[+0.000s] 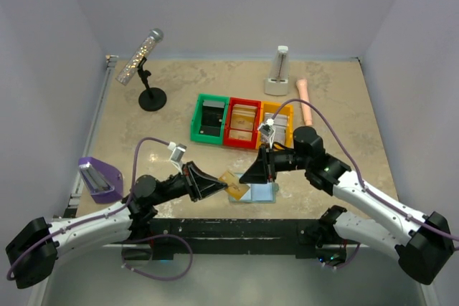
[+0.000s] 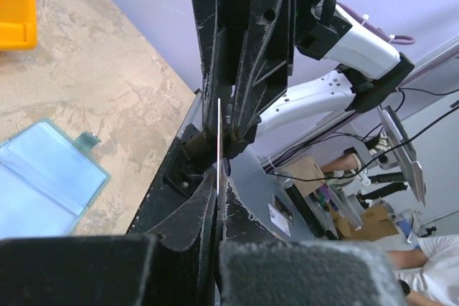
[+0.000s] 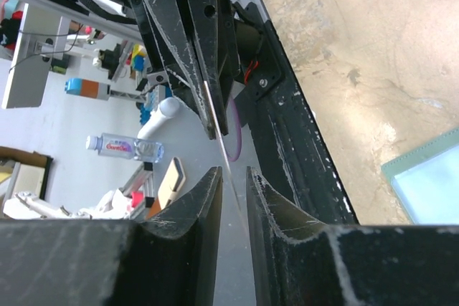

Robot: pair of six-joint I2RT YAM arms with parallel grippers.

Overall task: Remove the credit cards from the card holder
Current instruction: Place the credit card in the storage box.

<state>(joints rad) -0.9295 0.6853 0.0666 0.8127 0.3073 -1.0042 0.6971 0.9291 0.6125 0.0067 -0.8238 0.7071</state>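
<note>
1. While clamped together, the left gripper pinches a thin, rigid credit card edge-on.
2. The right gripper has its scuffed black jaws slightly parted beside that card.
3. The card holder lies open, pale blue panels up, on the marbled beige table; smooth lilac walls stand behind.

table looks like mottled beige stone, matt. bins, upper middle of the top view, are glossy plastic. holder panels look smooth, slightly sheeny. fingers are matt black, scuffed and scratched.
</note>
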